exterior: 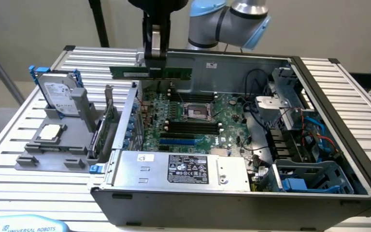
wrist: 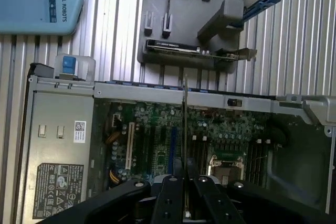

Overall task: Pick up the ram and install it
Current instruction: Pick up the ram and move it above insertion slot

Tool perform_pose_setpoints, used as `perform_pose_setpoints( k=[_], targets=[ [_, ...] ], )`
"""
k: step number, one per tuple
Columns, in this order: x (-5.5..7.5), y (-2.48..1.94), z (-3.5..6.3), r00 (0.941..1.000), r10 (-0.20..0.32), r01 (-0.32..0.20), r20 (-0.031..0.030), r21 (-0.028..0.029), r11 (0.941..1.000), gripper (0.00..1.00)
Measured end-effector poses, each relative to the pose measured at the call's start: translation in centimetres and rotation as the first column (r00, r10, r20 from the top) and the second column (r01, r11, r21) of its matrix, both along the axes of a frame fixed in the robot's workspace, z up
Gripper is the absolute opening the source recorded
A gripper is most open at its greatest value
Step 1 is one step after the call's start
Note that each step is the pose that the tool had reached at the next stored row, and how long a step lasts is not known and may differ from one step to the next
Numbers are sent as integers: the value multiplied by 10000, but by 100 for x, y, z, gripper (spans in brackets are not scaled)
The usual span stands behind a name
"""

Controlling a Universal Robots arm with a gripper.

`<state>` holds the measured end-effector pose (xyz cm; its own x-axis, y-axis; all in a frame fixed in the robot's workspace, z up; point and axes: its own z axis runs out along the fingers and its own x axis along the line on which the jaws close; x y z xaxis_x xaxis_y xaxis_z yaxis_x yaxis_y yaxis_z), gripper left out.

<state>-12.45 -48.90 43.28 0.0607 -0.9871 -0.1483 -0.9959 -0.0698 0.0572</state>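
Exterior view: pincer (exterior: pixel 154 66) pinches the long, thin green circuit-board ram (exterior: pixel 172 73) mid-length, aloft over the open grey metal computer case (exterior: pixel 237 203) toward the slatted table's (exterior: pixel 5 145) far edge, its long axis parallel to the black memory slots (exterior: pixel 189 126) below.

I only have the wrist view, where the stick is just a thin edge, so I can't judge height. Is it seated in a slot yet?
Observer: No. The long, thin green memory stick hangs level above the green motherboard, clear of it.
Operator: Where is it gripped?
Observer: The claw pinches its top edge about mid-length.
Operator: Cables in the way?
Observer: Black cables loop near the case's back wall, on the exterior view's right of the stick.
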Motion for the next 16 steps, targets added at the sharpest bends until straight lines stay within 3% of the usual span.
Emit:
perform_pose_setpoints(
  k=[16],
  targets=[
    [331,317,-242,10000,-2,2,1,-16,10000,13]
  ],
)
